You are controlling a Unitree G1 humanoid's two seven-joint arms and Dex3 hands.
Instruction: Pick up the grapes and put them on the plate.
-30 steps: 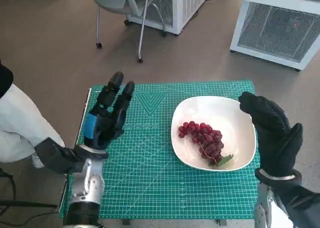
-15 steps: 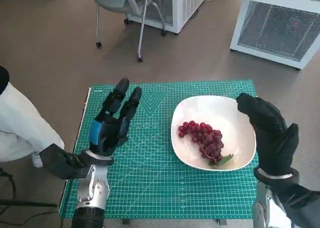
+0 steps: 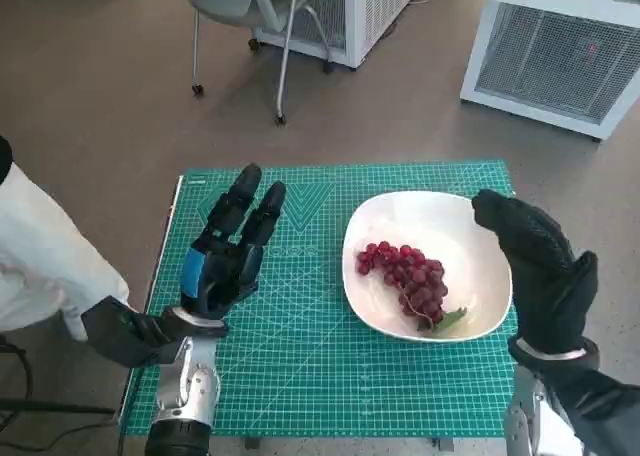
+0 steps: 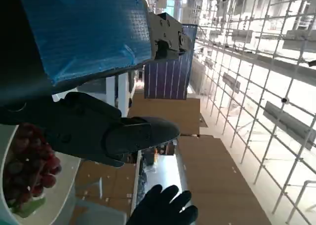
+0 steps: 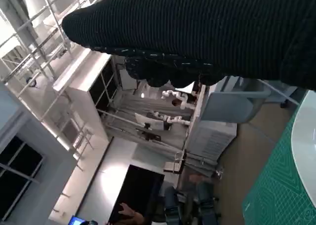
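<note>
grapes (image 3: 408, 280) lie in plate (image 3: 470, 226) on green mat, touching no hand. left hand (image 3: 224, 256) over mat, fingers spread, empty. right hand (image 3: 540, 271) beside plate rim, fingers apart, empty. placing looks done; next move likely just drawing both hands clear.

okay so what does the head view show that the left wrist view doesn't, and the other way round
Only the head view shows the whole white plate on the green cutting mat, plus the chair and floor. Only the left wrist view shows a white grid railing and a brown panel. Both show the grapes, left hand and right hand.
</note>
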